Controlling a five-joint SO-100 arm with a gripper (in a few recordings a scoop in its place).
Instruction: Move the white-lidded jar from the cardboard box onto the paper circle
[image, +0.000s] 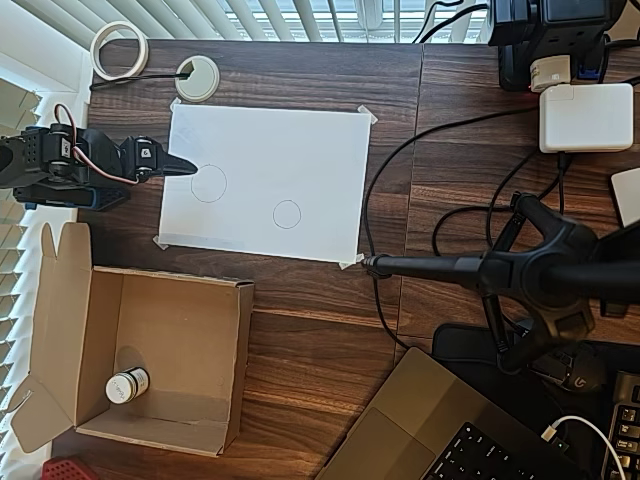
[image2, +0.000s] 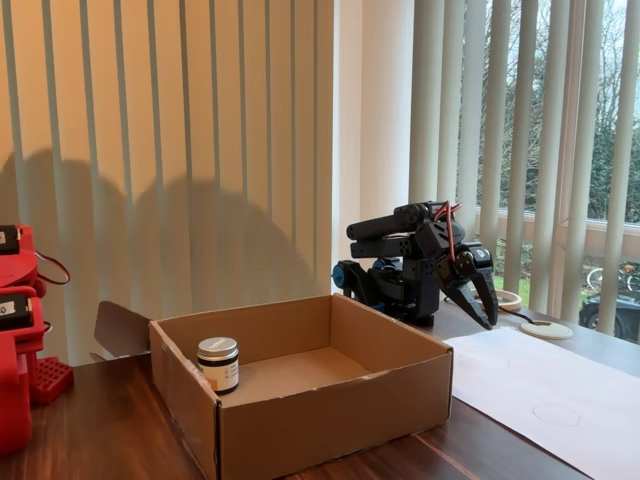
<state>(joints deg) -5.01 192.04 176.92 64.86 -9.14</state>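
Nothing has been moved yet: the white-lidded jar stands inside the cardboard box at its 7 o'clock corner. The gripper, fingers together, is poised empty at the sheet's 9 o'clock edge, and the paper circle is left unoccupied.

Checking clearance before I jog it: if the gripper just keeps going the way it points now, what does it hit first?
Most likely the white paper sheet. The gripper points toward the right in the overhead view and slants downward in the fixed view, its tip at the larger pencil circle. Height above the sheet is unclear.
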